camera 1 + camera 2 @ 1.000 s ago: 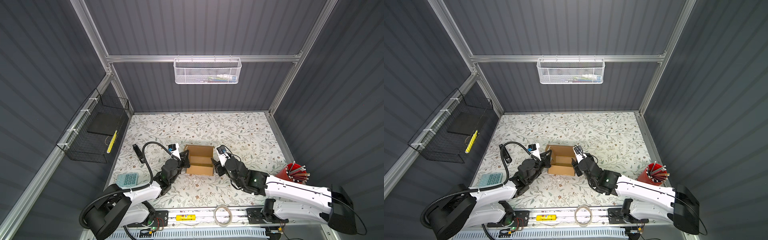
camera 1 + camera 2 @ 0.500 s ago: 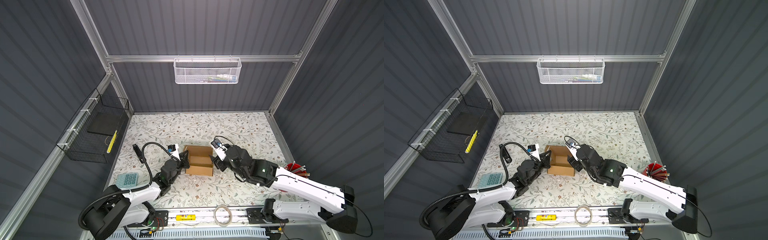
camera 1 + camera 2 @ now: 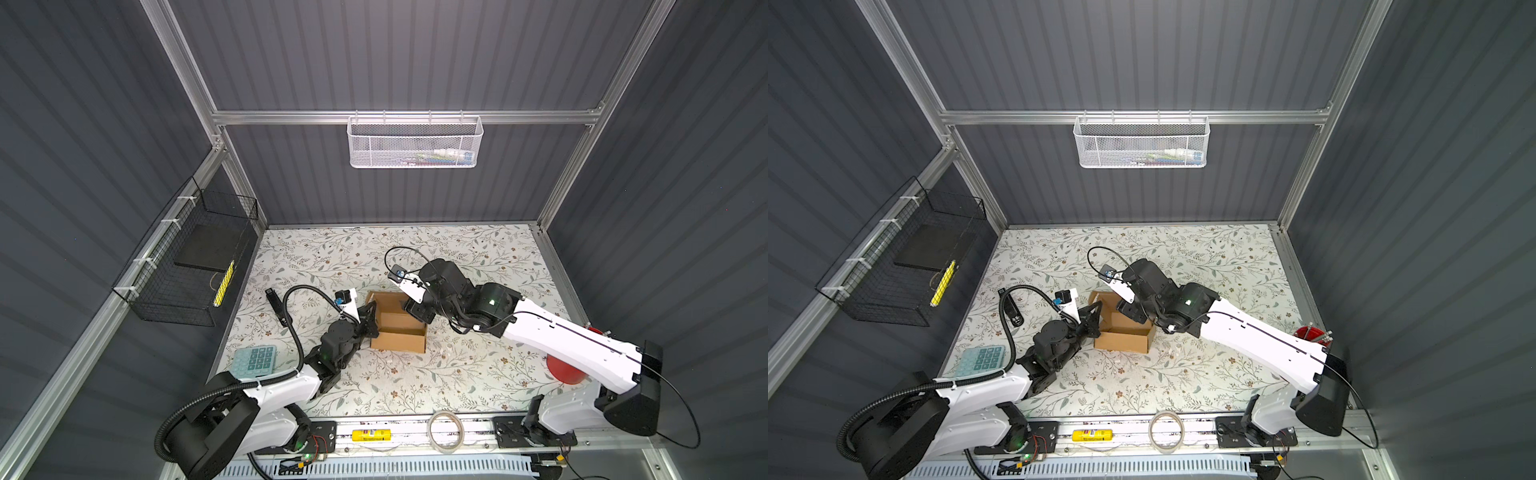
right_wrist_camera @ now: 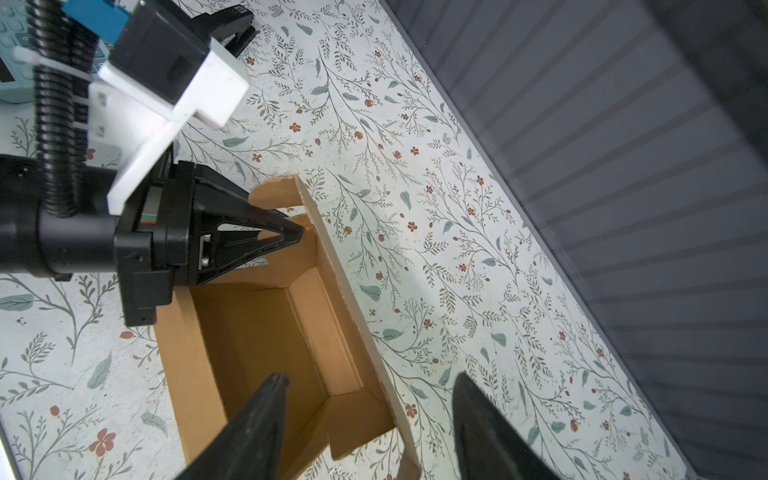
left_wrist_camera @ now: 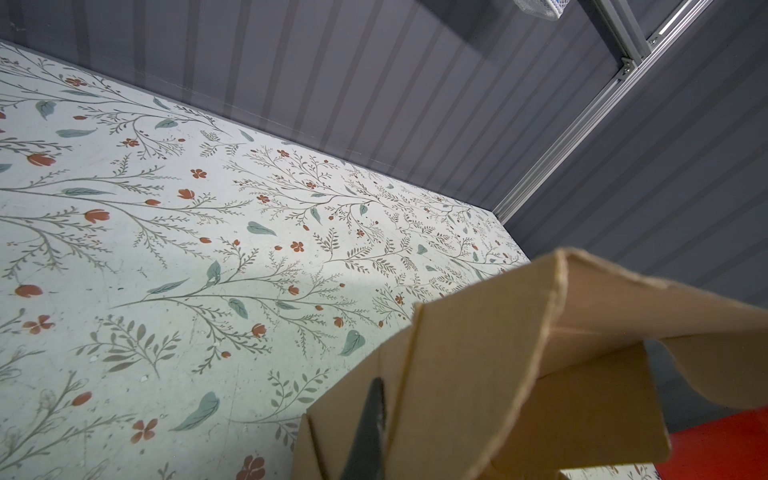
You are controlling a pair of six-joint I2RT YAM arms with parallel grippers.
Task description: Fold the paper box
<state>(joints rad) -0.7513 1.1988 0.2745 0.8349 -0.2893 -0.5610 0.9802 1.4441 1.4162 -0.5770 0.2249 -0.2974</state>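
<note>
The paper box (image 3: 398,338) sits near the middle of the table (image 3: 457,374), a little closer to the front edge than to the back. It looks roughly half done. The bottom lies flat and the front wall (image 3: 399,352) stands. In the right wrist view, the short end walls are up as well, so there is already a shallow open tray.

The back panel (image 4: 345,291) rises above the rest and is not yet folded over, so the box has no top. A loose flap also curls free at the left end.

The left gripper (image 4: 297,235) is closed, its tips pinched together on the cardboard at the box's left end. It seems to be holding that wall in place.

The right gripper (image 4: 368,380) hangs over the right end with its jaws spread. One finger is above the inside and one is beyond the back panel, and it holds nothing.

What is left, as I judge it, is to tuck in the loose flaps, bring the back panel down as a lid and lock it.
</note>
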